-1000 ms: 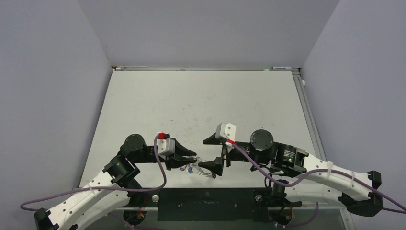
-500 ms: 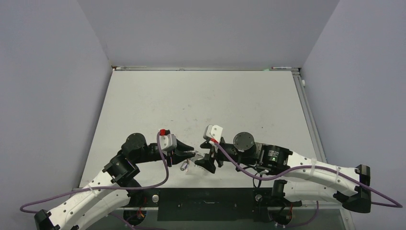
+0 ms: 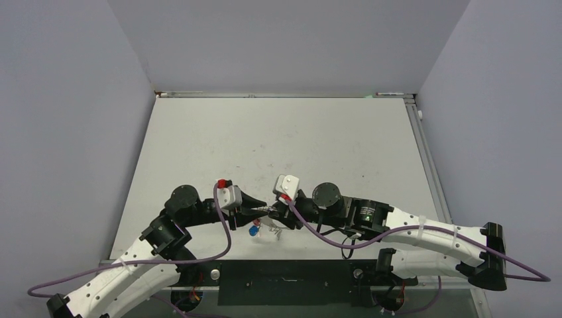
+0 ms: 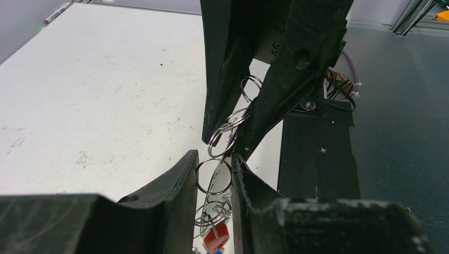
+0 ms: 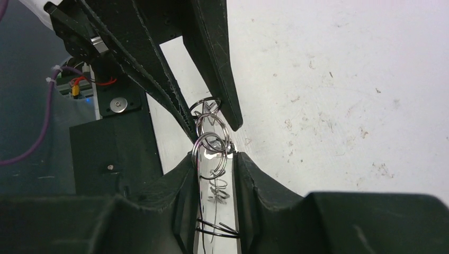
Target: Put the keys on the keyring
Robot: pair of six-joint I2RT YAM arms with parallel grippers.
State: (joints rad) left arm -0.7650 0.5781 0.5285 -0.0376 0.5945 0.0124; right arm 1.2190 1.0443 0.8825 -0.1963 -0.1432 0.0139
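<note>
My left gripper (image 3: 260, 211) and right gripper (image 3: 281, 217) meet tip to tip well above the near part of the table. In the left wrist view the left gripper (image 4: 214, 159) is shut on the keyring (image 4: 212, 193), a thin silvery ring spanning its gap. Smaller rings and a red tag (image 4: 217, 237) hang below it. The tags (image 3: 254, 231) also show from above. In the right wrist view the right gripper (image 5: 214, 156) is shut on the keys (image 5: 217, 206), a shiny metal piece with dark wire loops. Interlinked rings (image 5: 207, 112) bridge the two sets of fingertips.
The white table (image 3: 278, 146) stretches away behind the grippers, enclosed by grey walls. A black base plate (image 3: 285, 281) lies along the near edge between the arm bases. Purple cables (image 3: 228, 242) loop off both wrists.
The right arm has moved down and left to the left gripper, and its wide-open jaws have closed around the metal bunch. The left gripper has kept its grip and hardly moved.
</note>
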